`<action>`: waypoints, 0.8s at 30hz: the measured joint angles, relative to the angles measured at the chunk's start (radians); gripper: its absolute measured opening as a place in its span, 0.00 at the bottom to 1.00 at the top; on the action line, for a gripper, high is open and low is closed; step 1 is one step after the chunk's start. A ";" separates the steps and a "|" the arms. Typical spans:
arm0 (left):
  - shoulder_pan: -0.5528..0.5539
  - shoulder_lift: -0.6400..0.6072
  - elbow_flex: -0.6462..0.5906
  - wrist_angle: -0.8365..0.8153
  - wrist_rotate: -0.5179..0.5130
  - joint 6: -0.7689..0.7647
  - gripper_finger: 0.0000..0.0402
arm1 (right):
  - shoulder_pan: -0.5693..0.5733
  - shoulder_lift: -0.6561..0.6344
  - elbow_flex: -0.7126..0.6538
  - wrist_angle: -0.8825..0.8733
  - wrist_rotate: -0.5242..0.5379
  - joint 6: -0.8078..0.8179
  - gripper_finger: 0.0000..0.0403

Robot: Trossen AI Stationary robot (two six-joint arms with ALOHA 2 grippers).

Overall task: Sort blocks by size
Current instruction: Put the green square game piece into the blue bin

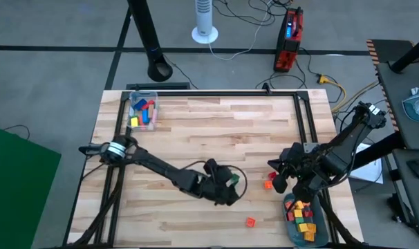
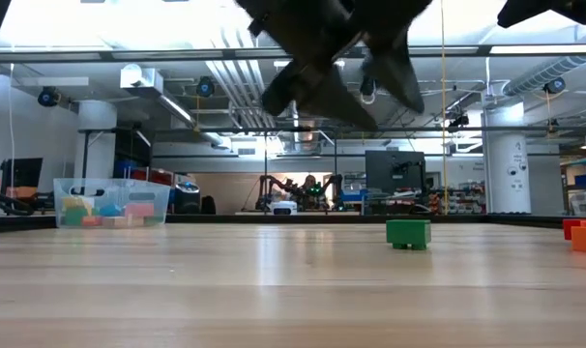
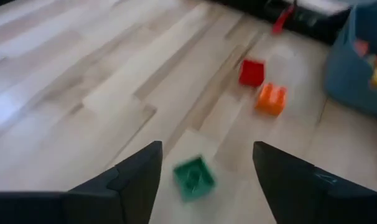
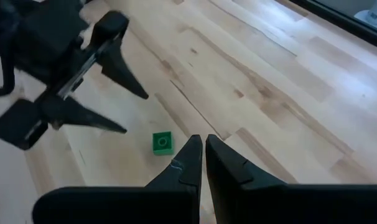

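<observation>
Wooden counter (image 1: 216,131) seen from above, with both arms reaching in over its near half. Left arm (image 1: 154,166) extends from the left edge toward the counter's middle; its pincer (image 3: 204,171) hangs above the surface with fingers spread apart, released and grasping nothing. Right arm (image 1: 341,149) enters from the right edge; its pincer (image 4: 204,149) is clenched, fingertips pressed together with nothing between them, and hovers near the near right corner. Grey-blue tray (image 1: 292,232) lies at the near right corner, holding red, orange and yellow blocks (image 1: 303,218). Clear plastic box (image 1: 143,111) stands at the far left corner, holding blue, red, yellow and pink blocks (image 1: 146,109). Green block (image 3: 193,177), a small square brick, lies flat on the counter directly below the gap between the left pincer's fingers, touching neither finger; the low view shows it resting on the surface with the pincer above it. Orange block (image 3: 270,99) and red block (image 3: 252,72) lie just beside each other on the counter between the green block and the tray. A further small orange-red block (image 1: 251,222) lies alone near the near edge.
</observation>
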 joint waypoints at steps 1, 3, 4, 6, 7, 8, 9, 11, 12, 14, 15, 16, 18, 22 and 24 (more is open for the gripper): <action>-0.007 0.010 -0.001 -0.007 -0.019 -0.008 0.60 | 0.000 0.000 0.000 0.000 0.000 0.000 0.03; -0.011 0.026 0.000 -0.003 -0.029 -0.025 0.62 | 0.000 0.000 0.000 0.000 0.000 -0.002 0.03; -0.011 0.039 0.004 0.002 -0.035 -0.038 0.63 | 0.000 0.000 0.000 0.000 -0.001 -0.003 0.03; -0.009 0.063 0.013 0.008 -0.042 -0.057 0.65 | 0.000 0.000 0.000 0.000 -0.004 -0.010 0.03; -0.009 0.077 0.017 0.002 -0.045 -0.063 0.65 | 0.000 0.000 0.000 0.000 -0.008 -0.013 0.03; -0.009 0.091 0.023 0.001 -0.044 -0.064 0.66 | 0.000 0.000 0.000 0.000 -0.012 -0.016 0.03; -0.010 0.101 0.027 0.000 -0.043 -0.067 0.66 | 0.000 0.000 0.000 0.000 -0.020 -0.018 0.03; -0.010 0.120 0.041 0.002 -0.043 -0.070 0.67 | 0.000 0.000 0.000 0.000 -0.031 -0.020 0.03; -0.010 0.126 0.044 0.005 -0.043 -0.074 0.67 | 0.000 0.000 0.000 0.000 -0.034 -0.020 0.03; -0.010 0.143 0.048 0.006 -0.043 -0.101 0.67 | 0.000 0.000 0.000 0.000 -0.035 -0.020 0.03; -0.009 0.154 0.049 0.005 -0.043 -0.111 0.67 | 0.000 0.000 0.000 0.000 -0.035 -0.020 0.03; -0.009 0.162 0.050 0.003 -0.041 -0.115 0.67 | 0.000 0.000 0.000 -0.001 -0.035 -0.020 0.03; -0.009 0.172 0.051 0.005 -0.041 -0.116 0.67 | 0.000 0.000 0.000 -0.001 -0.035 -0.024 0.03; -0.008 0.185 0.056 0.020 -0.042 -0.116 0.67 | 0.000 0.000 0.000 -0.001 -0.035 -0.038 0.03; -0.006 0.200 0.055 0.026 -0.041 -0.118 0.67 | 0.000 0.000 -0.001 -0.001 -0.035 -0.038 0.03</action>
